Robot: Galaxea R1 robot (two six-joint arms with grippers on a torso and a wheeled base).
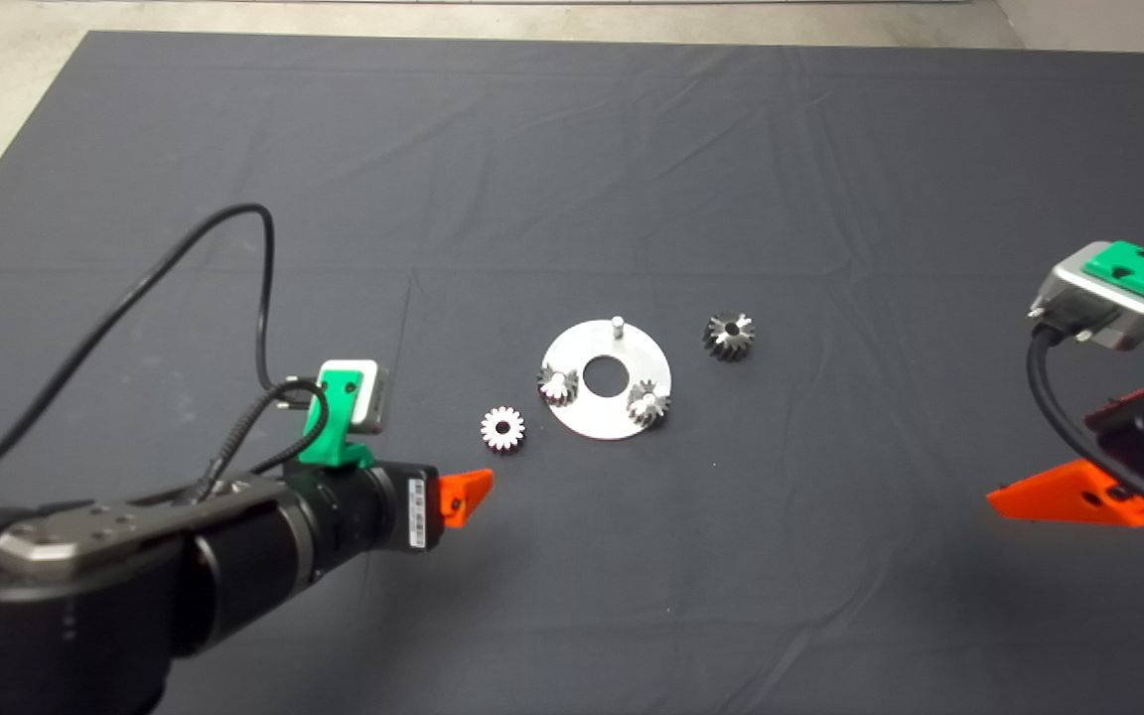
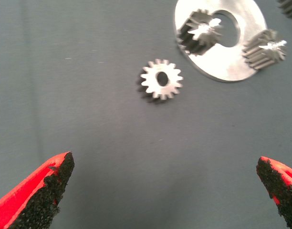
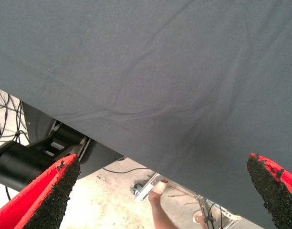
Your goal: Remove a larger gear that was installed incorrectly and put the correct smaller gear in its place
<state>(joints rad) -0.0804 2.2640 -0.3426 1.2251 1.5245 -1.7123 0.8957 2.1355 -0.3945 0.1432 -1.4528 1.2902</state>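
Left gripper (image 1: 468,494): over the mat at the near left, just near of the smaller gear; in its wrist view its red fingers (image 2: 38,193) stand wide apart with nothing between them.
Right gripper (image 1: 1069,494): at the right edge of the head view, well apart from the parts; its fingers (image 3: 43,195) are spread wide and empty.
Smaller gear (image 1: 502,428): bright silver, lying flat on the mat just left of the plate, not touching it; pale face and dark centre hole up.
Larger gear (image 1: 729,336): dark grey, lying loose on the mat just right of the plate, centre hole up.
Plate (image 1: 612,422): round silver disc with a central hole, at the middle of the mat.
Mounted gears: one (image 1: 557,383) at the plate's left edge, another (image 1: 648,403) at its near right edge, both sitting on the plate.
Pin (image 1: 618,324): a bare short post standing upright at the plate's far edge.
Mat (image 1: 572,149): dark, creased cloth covering the table.
Right wrist view: mat edge, floor with cables, and a person's leg (image 3: 162,217) beyond it.
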